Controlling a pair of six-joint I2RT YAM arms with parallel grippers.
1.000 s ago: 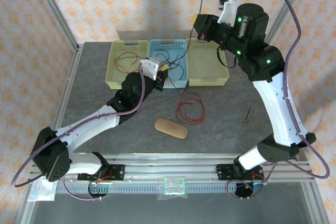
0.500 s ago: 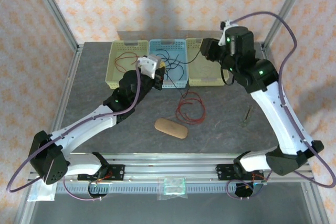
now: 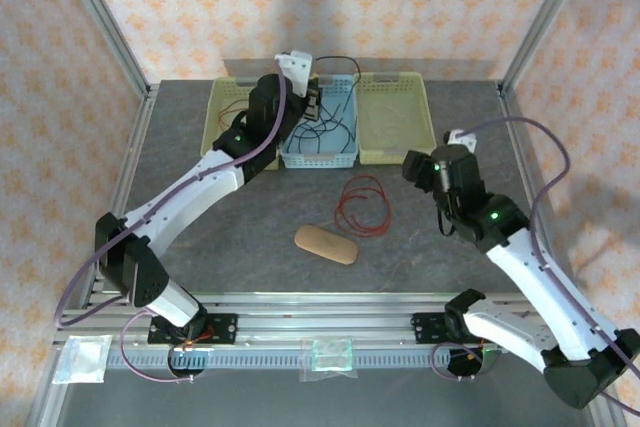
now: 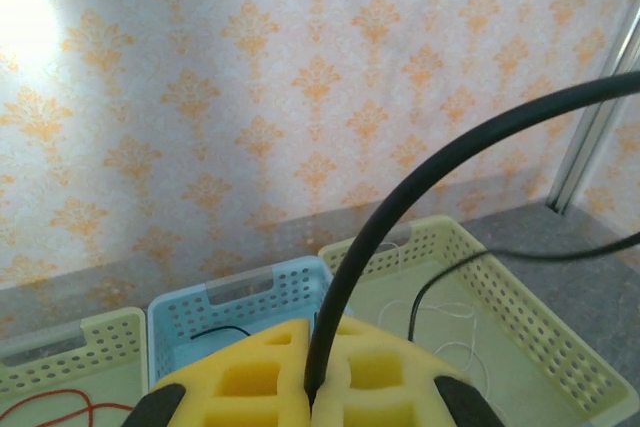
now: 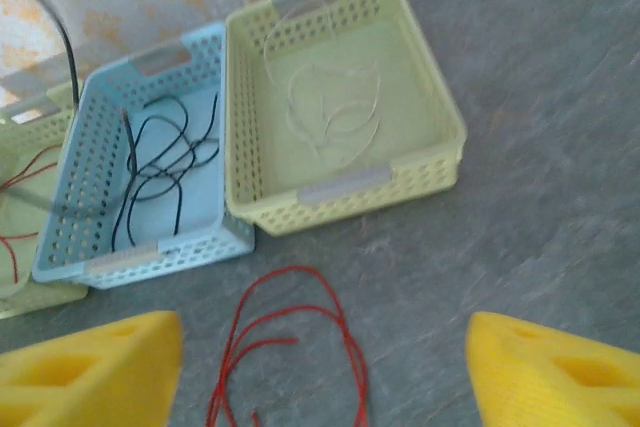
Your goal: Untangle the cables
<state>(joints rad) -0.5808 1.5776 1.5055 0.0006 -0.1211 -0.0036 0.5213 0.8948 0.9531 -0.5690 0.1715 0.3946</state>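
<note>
Closure confirmed on left gripper (image 4: 315, 392): its foam pads pinch a black cable (image 4: 350, 262), held above the blue basket (image 4: 240, 287). Right gripper (image 5: 325, 362) stands wide apart and holds nothing, to the right of the red cable (image 5: 300, 270) lying loose on the table (image 5: 540, 197). Assessment: wires look light, limp and springy; best taken mid-loop.
</note>
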